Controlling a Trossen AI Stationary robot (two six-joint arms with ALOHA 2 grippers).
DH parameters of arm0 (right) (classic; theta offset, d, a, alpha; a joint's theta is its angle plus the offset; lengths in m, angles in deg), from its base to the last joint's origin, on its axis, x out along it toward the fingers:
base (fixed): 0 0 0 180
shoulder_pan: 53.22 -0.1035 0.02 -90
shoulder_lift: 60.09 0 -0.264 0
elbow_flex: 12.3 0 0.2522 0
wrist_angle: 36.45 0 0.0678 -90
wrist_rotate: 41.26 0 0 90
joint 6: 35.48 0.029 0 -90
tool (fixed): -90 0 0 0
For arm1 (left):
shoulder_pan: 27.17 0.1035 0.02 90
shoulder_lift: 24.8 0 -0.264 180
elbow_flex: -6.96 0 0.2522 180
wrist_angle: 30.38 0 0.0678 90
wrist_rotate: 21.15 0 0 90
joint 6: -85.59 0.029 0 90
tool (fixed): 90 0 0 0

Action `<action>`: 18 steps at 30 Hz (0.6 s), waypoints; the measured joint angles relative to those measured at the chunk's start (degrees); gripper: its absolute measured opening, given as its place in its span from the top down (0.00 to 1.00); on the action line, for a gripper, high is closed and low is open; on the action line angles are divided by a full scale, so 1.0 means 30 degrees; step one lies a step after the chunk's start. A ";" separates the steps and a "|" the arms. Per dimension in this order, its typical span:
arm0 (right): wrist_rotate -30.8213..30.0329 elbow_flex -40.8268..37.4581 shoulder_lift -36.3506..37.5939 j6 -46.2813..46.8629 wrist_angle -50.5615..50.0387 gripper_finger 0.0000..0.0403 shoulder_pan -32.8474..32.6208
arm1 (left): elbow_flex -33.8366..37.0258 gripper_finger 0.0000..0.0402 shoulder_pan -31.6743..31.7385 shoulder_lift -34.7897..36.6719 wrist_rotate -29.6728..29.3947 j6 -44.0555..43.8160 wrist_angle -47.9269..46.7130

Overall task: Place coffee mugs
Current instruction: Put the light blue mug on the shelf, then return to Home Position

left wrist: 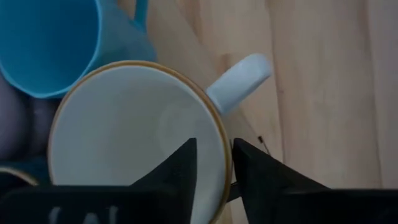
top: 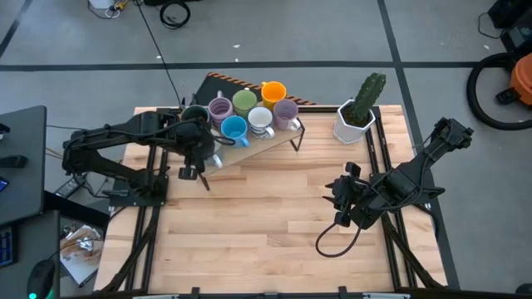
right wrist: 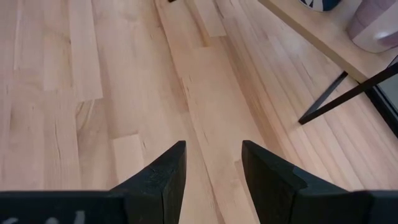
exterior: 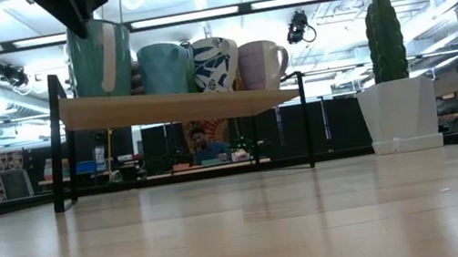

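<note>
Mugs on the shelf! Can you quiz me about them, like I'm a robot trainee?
1. True or false: the cactus pot stands on the shelf.
2. The left gripper straddles the white mug at its rim. Which mug is beside it? A blue, B red, C grey.
3. What does the right gripper hold?
Key: 1 false, it stands on the table; 2 A, the blue mug; 3 nothing.

Bright overhead lighting, blurred wrist close-up

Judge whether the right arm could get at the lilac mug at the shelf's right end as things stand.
Probably yes: the right pincer hovers open over bare table, and the lilac mug stands at the shelf's open end.
</note>
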 joint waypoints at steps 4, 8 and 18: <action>0.0000 0.0000 0.0000 0.0000 0.0000 0.60 0.0001 | 0.0000 0.65 0.0000 0.0000 -0.0379 -0.0169 0.0028; -0.0007 0.0000 0.0000 0.0000 0.0000 0.60 0.0000 | -0.0323 0.58 -0.0007 -0.0022 -0.0396 -0.0524 -0.0041; -0.0943 -0.0119 0.0015 -0.0362 -0.0420 0.60 0.0000 | -0.3094 0.53 -0.0813 0.0470 -0.0407 -0.2211 0.0153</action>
